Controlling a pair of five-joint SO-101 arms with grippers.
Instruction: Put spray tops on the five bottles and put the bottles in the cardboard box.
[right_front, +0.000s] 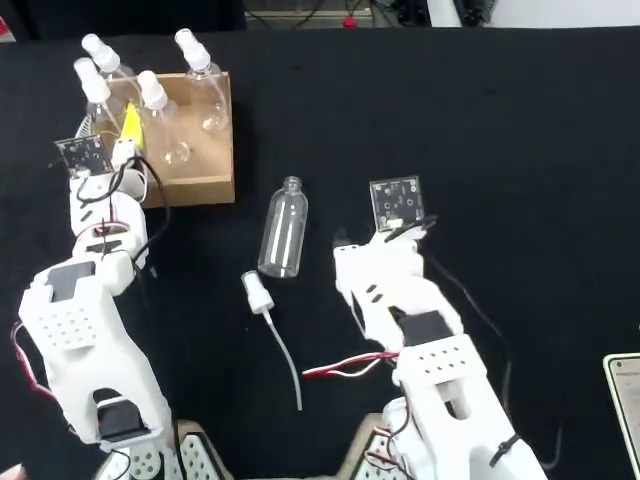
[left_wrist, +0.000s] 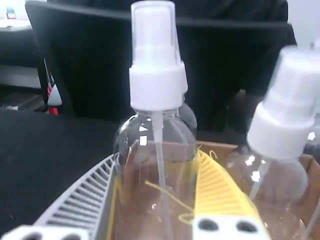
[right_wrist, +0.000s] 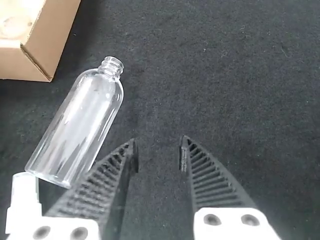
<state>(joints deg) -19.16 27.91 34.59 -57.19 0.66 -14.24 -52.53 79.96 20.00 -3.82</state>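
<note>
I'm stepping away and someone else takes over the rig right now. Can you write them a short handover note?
Left gripper: shut on a capped bottle at the left side of the cardboard box; I cannot tell whether it is set down yet.
Right gripper: open and empty, beside the bare bottle lying on the table.
Done: four bottles have spray tops; the other three capped bottles are in the box.
Left: release the held bottle, fit the loose spray top lying by the bare bottle's base, then box that bottle.
</note>
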